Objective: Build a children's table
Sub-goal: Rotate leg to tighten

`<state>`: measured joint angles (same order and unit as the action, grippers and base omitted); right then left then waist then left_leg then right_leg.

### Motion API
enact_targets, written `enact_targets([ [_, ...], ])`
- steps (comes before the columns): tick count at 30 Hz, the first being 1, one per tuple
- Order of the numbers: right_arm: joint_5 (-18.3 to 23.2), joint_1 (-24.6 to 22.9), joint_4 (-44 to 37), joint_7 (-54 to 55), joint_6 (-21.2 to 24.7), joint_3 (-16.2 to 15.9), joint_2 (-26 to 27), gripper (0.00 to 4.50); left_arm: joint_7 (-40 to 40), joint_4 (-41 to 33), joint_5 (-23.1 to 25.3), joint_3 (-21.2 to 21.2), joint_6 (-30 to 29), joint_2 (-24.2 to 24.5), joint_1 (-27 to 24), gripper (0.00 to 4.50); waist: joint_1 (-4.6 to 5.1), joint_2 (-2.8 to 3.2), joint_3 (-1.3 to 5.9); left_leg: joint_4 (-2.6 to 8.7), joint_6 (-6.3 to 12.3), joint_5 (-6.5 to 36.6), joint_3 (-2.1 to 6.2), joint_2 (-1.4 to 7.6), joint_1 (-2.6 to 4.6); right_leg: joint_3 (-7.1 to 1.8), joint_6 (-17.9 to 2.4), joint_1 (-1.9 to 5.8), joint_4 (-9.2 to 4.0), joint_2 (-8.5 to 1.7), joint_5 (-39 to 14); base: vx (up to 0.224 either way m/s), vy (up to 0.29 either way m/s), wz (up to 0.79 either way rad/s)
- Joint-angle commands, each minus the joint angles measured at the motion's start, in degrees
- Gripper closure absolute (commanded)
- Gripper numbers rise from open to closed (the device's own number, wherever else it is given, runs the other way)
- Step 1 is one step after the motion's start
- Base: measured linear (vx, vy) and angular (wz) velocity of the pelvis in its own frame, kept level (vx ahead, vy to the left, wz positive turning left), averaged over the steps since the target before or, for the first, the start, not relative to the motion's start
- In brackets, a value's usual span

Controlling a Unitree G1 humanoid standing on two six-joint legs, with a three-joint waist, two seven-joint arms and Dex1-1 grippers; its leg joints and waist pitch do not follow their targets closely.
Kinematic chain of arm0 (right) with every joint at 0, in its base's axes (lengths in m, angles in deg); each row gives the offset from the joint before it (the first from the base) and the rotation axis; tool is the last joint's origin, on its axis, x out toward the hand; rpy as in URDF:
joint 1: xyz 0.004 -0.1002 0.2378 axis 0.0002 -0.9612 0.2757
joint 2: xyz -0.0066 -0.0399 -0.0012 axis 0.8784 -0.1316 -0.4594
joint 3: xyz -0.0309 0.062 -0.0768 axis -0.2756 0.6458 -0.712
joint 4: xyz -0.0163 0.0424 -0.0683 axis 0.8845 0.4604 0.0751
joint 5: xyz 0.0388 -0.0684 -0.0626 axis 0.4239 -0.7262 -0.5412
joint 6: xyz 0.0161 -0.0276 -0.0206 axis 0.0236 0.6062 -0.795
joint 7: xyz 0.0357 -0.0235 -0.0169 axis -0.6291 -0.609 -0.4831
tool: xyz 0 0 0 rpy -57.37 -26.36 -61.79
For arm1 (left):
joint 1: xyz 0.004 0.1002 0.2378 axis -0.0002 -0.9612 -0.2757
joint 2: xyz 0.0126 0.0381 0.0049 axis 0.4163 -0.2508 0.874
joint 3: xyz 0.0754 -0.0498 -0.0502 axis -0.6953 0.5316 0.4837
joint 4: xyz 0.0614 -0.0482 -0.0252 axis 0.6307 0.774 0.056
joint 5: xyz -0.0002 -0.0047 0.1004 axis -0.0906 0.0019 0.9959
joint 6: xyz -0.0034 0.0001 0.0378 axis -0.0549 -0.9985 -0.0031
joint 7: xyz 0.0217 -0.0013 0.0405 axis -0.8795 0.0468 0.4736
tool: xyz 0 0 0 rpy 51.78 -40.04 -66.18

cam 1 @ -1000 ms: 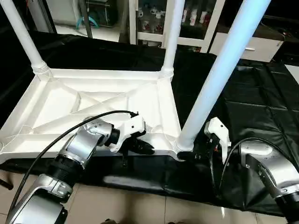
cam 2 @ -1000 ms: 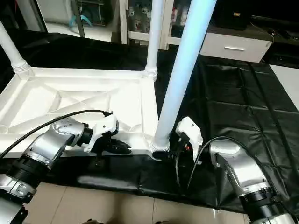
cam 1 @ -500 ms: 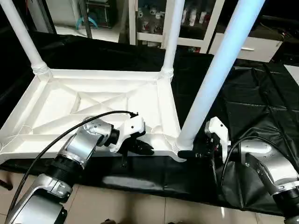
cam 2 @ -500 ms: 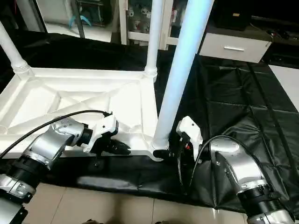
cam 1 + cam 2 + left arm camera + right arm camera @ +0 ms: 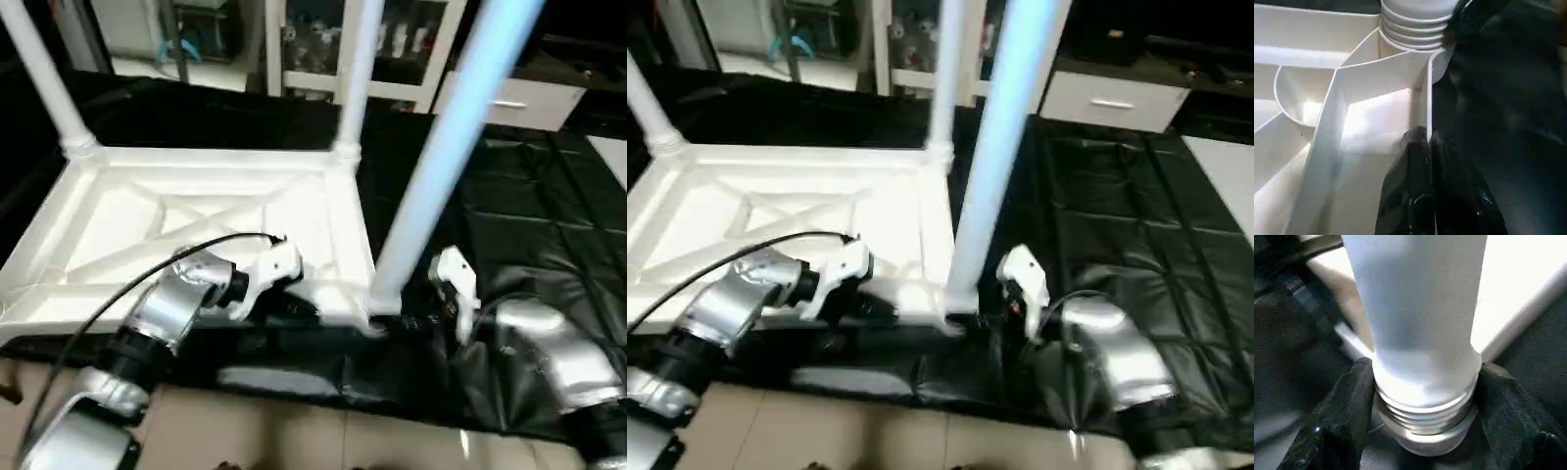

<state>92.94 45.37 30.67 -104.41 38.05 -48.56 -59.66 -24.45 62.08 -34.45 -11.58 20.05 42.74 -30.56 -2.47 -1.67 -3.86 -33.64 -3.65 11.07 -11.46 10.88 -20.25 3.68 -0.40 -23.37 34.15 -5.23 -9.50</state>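
Black sheeting (image 5: 549,206) lies bare beyond table top (image 5: 147,211), upside down. My left gripper (image 5: 1429,142) pinches its near rim; right gripper (image 5: 1422,396) clasps near-corner leg (image 5: 441,166) at its threaded base. No readable writing.

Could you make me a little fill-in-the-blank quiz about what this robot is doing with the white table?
1. The table top lies upside down on a ____ sheet.
2. ____ legs stand in its corner sockets.
3. The left end effector is shut on the top's ____.
4. The right end effector has a finger on each side of the threaded base of the near ____.

Answers: black; three; rim; leg
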Motion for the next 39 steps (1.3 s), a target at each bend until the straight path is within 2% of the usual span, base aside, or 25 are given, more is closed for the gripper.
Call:
enact_targets([
  [1, -0.3, 0.6, 1.1, 6.5, -1.7, 0.8, 3.2, 1.75, 2.8, 2.4, -0.7, -2.3, 0.4, -4.6, 0.2, 4.5, 0.02, -0.17, 3.11, 4.47, 0.87, 16.1, 1.42, 2.4, 0.2, -2.48, -11.9, 2.41, -4.71, -3.37, -20.6, 0.0, 0.0, 0.0],
  [3, -1.4, 0.4, 2.5, 12.3, -3.5, 1.3, 6.9, 1.75, 6.8, 4.7, 0.1, -1.8, 0.7, -6.9, 1.5, 4.5, 0.13, -0.12, 3.08, 4.45, 0.64, 17.3, 1.43, 2.3, 0.48, -2.51, -11.1, 2.14, -5.04, -3.35, -22.3, 0.0, 0.0, 0.0],
  [6, -3.1, 0.7, 4.4, 17.8, -5.3, 1.6, 9.9, 1.76, 11.2, 6.4, 0.7, -1.1, 0.6, -9.0, 2.8, 4.5, 0.25, -0.05, 3.04, 4.56, 0.64, 17.4, 1.46, 2.17, 0.38, -2.5, -10.2, 2.07, -5.3, -3.34, -23.2, 0.0, 0.0, 0.0],
  [7, -4.1, 1.0, 5.3, 19.8, -6.4, 1.6, 11.0, 1.76, 12.6, 6.9, 1.1, -1.0, 0.6, -9.7, 3.2, 4.5, 0.22, 0.19, 3.04, 4.59, 0.82, 17.4, 1.49, 2.21, 0.38, -2.52, -10.1, 2.05, -5.34, -3.36, -23.1, 0.0, 0.0, 0.0],
  [8, -5.1, 1.5, 6.4, 22.8, -7.0, 1.7, 12.0, 1.76, 14.5, 7.3, 1.3, -0.7, 0.5, -10.6, 3.5, 4.5, 0.29, 0.15, 3.03, 4.62, 0.87, 17.3, 1.48, 2.22, 0.31, -2.51, -10.1, 2.02, -5.33, -3.29, -22.9, 0.0, 0.0, 0.0],
  [10, -9.9, 4.0, 10.8, 36.1, -8.6, 2.7, 16.0, 1.77, 21.9, 9.1, 2.6, 0.8, 0.3, -13.9, 4.6, 4.5, 0.62, 0.48, 2.98, 4.66, 0.15, 17.3, 1.46, 2.1, 0.23, -2.5, -10.2, 1.81, -5.26, -3.16, -22.5, 0.0, 0.0, 0.0],
  [11, -10.1, 4.1, 11.0, 36.7, -8.7, 2.8, 16.2, 1.77, 22.1, 9.3, 2.6, 0.9, 0.3, -14.0, 4.6, 4.5, 0.76, 0.35, 2.97, 4.65, -0.13, 17.4, 1.44, 2.02, 0.25, -2.46, -10.2, 1.81, -5.33, -3.14, -22.9, 0.0, 0.0, 0.0],
  [12, -11.2, 5.2, 12.4, 40.9, -9.1, 3.5, 18.0, 1.79, 24.6, 10.0, 3.4, 1.3, 0.3, -15.1, 4.9, 4.5, 0.61, 0.85, 3.11, 4.66, -0.15, 17.5, 1.55, 1.97, 0.43, -2.45, -9.7, 1.89, -5.37, -3.2, -23.4, 0.0, 0.0, 0.0],
  [14, -12.8, 6.4, 13.6, 45.5, -9.9, 3.8, 19.9, 1.8, 26.7, 11.1, 4.0, 1.4, 0.6, -16.0, 5.3, 4.5, 0.74, 0.59, 3.17, 4.72, 0.22, 16.8, 1.55, 1.96, 0.13, -2.48, -9.8, 2.09, -5.22, -3.06, -21.2, 0.0, 0.0, 0.0],
  [15, -13.4, 6.8, 14.0, 47.3, -10.3, 3.8, 20.5, 1.8, 27.1, 11.6, 4.1, 1.3, 0.6, -16.3, 5.5, 4.5, 0.69, 0.88, 3.25, 4.64, 0.66, 15.9, 1.41, 1.87, 0.18, -2.56, -9.9, 2.02, -5.05, -2.94, -19.0, 0.0, 0.0, 0.0],
  [19, -15.2, 8.0, 14.3, 49.5, -13.7, 2.8, 23.0, 1.8, 28.3, 13.8, 4.3, 1.7, 1.3, -17.2, 6.2, 4.5, 0.55, 0.91, 3.49, 4.41, 2.26, 13.0, 1.14, 1.79, 0.01, -2.59, -11.1, 2.29, -4.5, -2.91, -13.4, 0.0, 0.0, 0.0],
  [21, -15.1, 8.0, 14.4, 49.2, -14.0, 2.9, 23.1, 1.8, 27.8, 13.7, 4.2, 1.7, 1.4, -17.0, 6.2, 4.5, 0.51, 0.77, 3.45, 4.44, 3.04, 12.3, 1.07, 1.78, -0.07, -2.53, -11.4, 2.46, -4.43, -2.85, -12.5, 0.0, 0.0, 0.0],
  [23, -14.3, 7.8, 14.4, 47.3, -15.3, 3.1, 23.0, 1.8, 26.9, 13.4, 4.5, 1.8, 1.6, -16.5, 6.1, 4.5, 0.48, 0.89, 3.24, 4.55, 3.19, 13.9, 1.07, 1.83, -0.02, -2.51, -11.0, 2.36, -4.81, -3.02, -15.7, 0.0, 0.0, 0.0],
  [24, -13.9, 7.3, 13.2, 46.2, -15.8, 3.0, 22.7, 1.8, 26.3, 13.2, 4.5, 1.8, 1.7, -16.1, 5.9, 4.5, 0.53, 0.7, 3.23, 4.59, 3.09, 14.3, 1.09, 1.85, -0.03, -2.53, -10.7, 2.34, -4.92, -2.99, -16.9, 0.0, 0.0, 0.0],
  [26, -13.7, 7.0, 12.5, 45.7, -16.4, 3.0, 22.7, 1.8, 26.0, 13.2, 4.5, 1.8, 1.8, -15.8, 5.8, 4.5, 0.47, 0.86, 3.19, 4.64, 3.04, 14.4, 1.14, 1.9, -0.03, -2.56, -10.4, 2.28, -4.95, -3.04, -17.4, 0.0, 0.0, 0.0],
  [27, -13.3, 5.5, 9.1, 44.7, -16.6, 3.0, 21.8, 1.25, 23.8, 12.5, 4.1, 1.6, 2.2, -14.9, 5.3, 4.5, 0.45, 0.89, 3.22, 4.67, 3.07, 14.2, 1.15, 1.94, -0.01, -2.57, -10.3, 2.28, -4.92, -2.97, -16.9, 0.0, 0.0, 0.0],
  [28, -13.3, 5.5, 9.1, 44.7, -16.6, 3.0, 21.8, 1.11, 23.8, 12.5, 4.1, 1.6, 2.2, -14.9, 5.3, 4.5, 0.26, 0.91, 3.3, 4.6, 3.33, 13.2, 1.08, 2.0, 0.05, -2.65, -10.5, 2.27, -4.76, -2.97, -15.2, 0.0, 0.0, 0.0],
  [29, -12.7, 4.6, 6.8, 43.2, -15.8, 2.8, 20.9, 1.11, 22.4, 11.7, 3.8, 1.4, 2.1, -14.2, 4.9, 4.5, 0.32, 0.88, 3.39, 4.55, 3.51, 12.6, 1.05, 2.0, -0.01, -2.67, -10.9, 2.32, -4.57, -2.96, -13.9, 0.0, 0.0, 0.0],
  [31, -10.5, 2.3, 1.5, 38.7, -13.6, 2.7, 18.1, 1.05, 17.3, 9.8, 3.4, 0.3, 2.5, -11.8, 3.6, 4.5, -0.02, 0.67, 3.61, 4.35, 5.18, 9.5, 1.15, 1.96, -0.42, -2.62, -11.5, 3.1, -3.95, -2.94, -8.8, 0.0, 0.0, 0.0],
  [32, -9.6, 1.5, -0.3, 36.6, -12.6, 2.6, 17.0, 0.85, 15.2, 9.1, 3.3, -0.3, 2.6, -10.7, 3.1, 4.5, 0.13, 0.67, 3.63, 4.24, 5.9, 8.7, 1.0, 2.0, -0.48, -2.7, -12.0, 2.95, -3.79, -2.93, -7.6, 0.0, 0.0, 0.0],
  [33, -7.2, -0.3, -4.2, 31.3, -11.5, 2.3, 14.0, 0.74, 10.3, 7.4, 2.5, -1.1, 2.6, -8.5, 1.8, 4.5, 0.08, 0.89, 3.49, 4.26, 6.73, 8.3, 1.02, 1.99, -0.6, -2.61, -12.5, 2.96, -3.8, -3.03, -7.3, 0.0, 0.0, 0.0],
  [35, -6.3, -0.9, -5.5, 29.2, -11.1, 2.1, 12.9, 0.69, 8.6, 6.8, 2.2, -1.3, 2.6, -7.8, 1.4, 4.5, 0.01, 0.8, 3.37, 4.31, 7.13, 9.1, 0.99, 2.16, -0.55, -2.6, -12.6, 2.84, -4.03, -3.01, -9.1, 0.0, 0.0, 0.0],
  [37, -3.3, -3.4, -10.4, 19.3, -6.0, 0.1, 6.7, 0.69, 2.2, 4.0, 0.8, -2.2, 3.0, -4.7, -0.3, 4.5, 0.0, 1.0, 3.25, 4.38, 6.66, 10.2, 0.98, 2.36, -0.32, -2.65, -12.9, 2.64, -4.15, -2.9, -11.3, 0.0, 0.0, 0.0],
  [38, -2.5, -4.5, -12.4, 15.4, -4.3, -0.7, 3.9, 0.69, -0.3, 2.8, 0.4, -2.7, 3.2, -3.4, -0.9, 4.5, -0.06, 1.08, 3.2, 4.46, 6.53, 10.5, 1.08, 2.44, -0.36, -2.65, -12.8, 2.75, -4.13, -2.87, -11.5, 0.0, 0.0, 0.0],
  [39, -2.1, -5.2, -13.6, 12.4, -3.4, -1.3, 1.7, 0.69, -2.3, 2.0, 0.1, -3.2, 3.0, -2.3, -1.2, 4.5, -0.29, 1.1, 3.24, 4.38, 6.22, 10.9, 0.93, 2.64, -0.04, -2.8, -13.0, 2.52, -4.13, -2.96, -11.2, 0.0, 0.0, 0.0],
])
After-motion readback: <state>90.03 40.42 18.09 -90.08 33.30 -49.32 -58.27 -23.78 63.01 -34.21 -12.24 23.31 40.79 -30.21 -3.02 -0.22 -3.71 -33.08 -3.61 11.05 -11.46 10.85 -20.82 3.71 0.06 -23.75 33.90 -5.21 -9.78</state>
